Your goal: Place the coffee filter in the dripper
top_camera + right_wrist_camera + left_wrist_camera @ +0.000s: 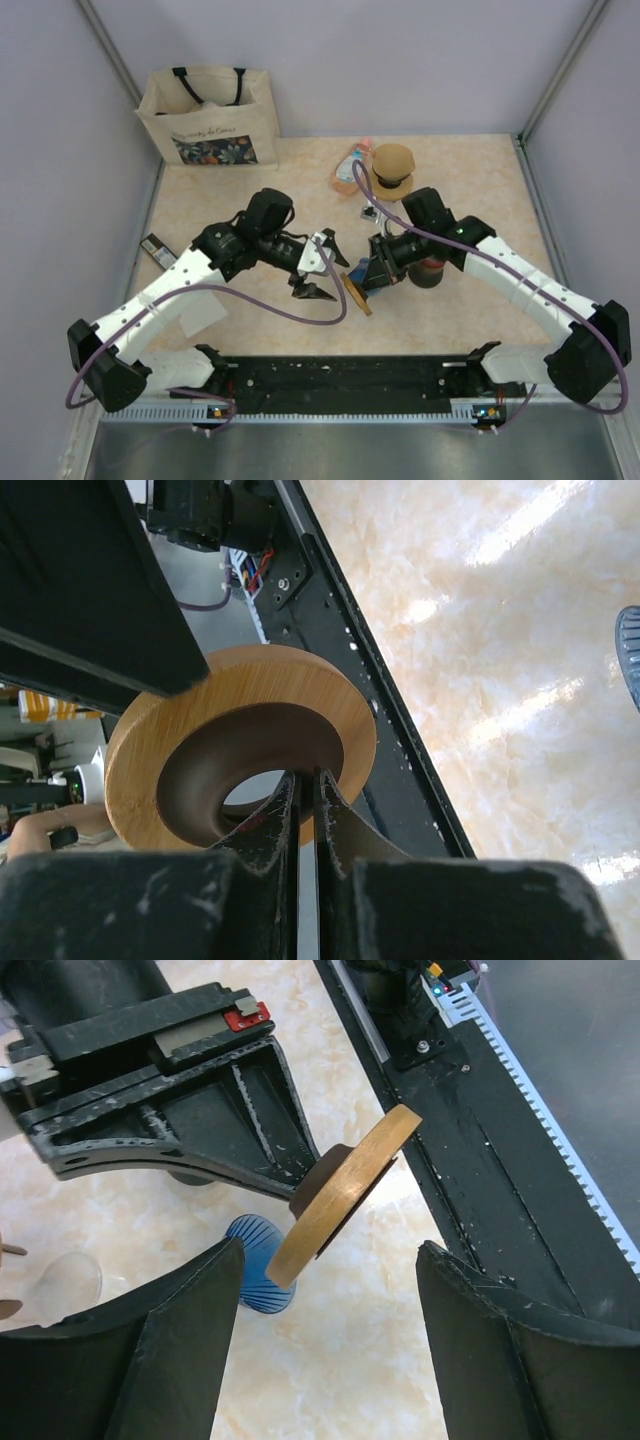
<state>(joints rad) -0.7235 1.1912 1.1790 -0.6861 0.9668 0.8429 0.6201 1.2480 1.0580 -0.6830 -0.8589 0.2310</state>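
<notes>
Marble-look tabletop (480, 180): my right pincer (305, 815) is clamped on the tilted wooden ring (330, 695), left pincer (325, 268) gapes beside it. Tote bag (210, 125) lettering's unreadable.

Blocked just ahead of left gripper (321, 270) by tilted ring (345, 1195), right gripper (368, 272) behind; free table (215, 195) toward bag (208, 118).

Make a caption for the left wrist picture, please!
Right gripper holds a tilted wooden ring before the open left gripper.
</notes>
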